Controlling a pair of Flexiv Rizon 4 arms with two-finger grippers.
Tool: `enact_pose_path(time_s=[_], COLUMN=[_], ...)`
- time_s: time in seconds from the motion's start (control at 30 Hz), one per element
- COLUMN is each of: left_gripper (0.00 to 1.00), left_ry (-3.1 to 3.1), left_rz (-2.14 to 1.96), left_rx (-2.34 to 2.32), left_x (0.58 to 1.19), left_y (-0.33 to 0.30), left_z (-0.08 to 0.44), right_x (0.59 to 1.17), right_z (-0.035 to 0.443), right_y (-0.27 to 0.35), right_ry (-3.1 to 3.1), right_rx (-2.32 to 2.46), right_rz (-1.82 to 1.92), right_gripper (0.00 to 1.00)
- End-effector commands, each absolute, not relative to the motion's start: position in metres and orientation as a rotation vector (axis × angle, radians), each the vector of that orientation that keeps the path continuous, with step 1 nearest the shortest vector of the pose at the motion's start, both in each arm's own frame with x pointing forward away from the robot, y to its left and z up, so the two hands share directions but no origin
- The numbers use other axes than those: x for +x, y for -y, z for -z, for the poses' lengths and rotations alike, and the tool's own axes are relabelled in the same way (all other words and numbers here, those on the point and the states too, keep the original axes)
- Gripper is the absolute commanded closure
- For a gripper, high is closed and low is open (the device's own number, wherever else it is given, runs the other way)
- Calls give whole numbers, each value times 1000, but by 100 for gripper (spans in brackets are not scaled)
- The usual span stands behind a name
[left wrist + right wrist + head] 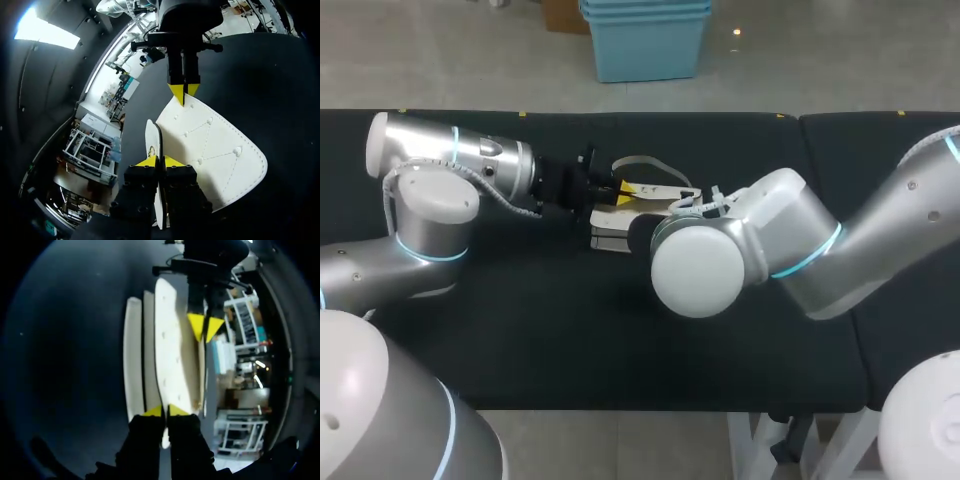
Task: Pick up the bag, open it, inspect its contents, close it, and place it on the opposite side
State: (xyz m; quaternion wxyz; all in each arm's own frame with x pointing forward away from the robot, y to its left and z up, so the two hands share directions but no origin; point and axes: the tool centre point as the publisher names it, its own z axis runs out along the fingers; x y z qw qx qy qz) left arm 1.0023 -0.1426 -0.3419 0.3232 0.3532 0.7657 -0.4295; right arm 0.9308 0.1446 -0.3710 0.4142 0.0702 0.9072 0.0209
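White bag [610, 215] is located at the middle of the counter [520, 340]; contact with the surface cannot be confirmed. Left end effector [160, 161] is clamped on a thin edge of the bag, a finger on each face. Right end effector [165, 411] grips the bag's opposite end likewise, facing the left one across the bag.

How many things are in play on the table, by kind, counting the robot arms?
white bag: 1
robot arms: 2, the left arm and the right arm, both with jaws shut on the bag
total: 3
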Motion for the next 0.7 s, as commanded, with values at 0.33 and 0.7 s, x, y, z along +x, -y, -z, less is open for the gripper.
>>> enact_pose_path(time_s=[0.33, 0.7], left_gripper=[100, 100], left_ry=[-1986, -1994], left_rz=[1052, 1017], left_rx=[922, 897], left_x=[982, 990], left_y=[144, 143], left_z=[353, 360], right_x=[930, 930], right_z=[374, 374], right_y=[-145, -145], right_ry=[-2274, -2274], right_rx=[179, 179], right_rz=[-53, -53], right_gripper=[100, 100])
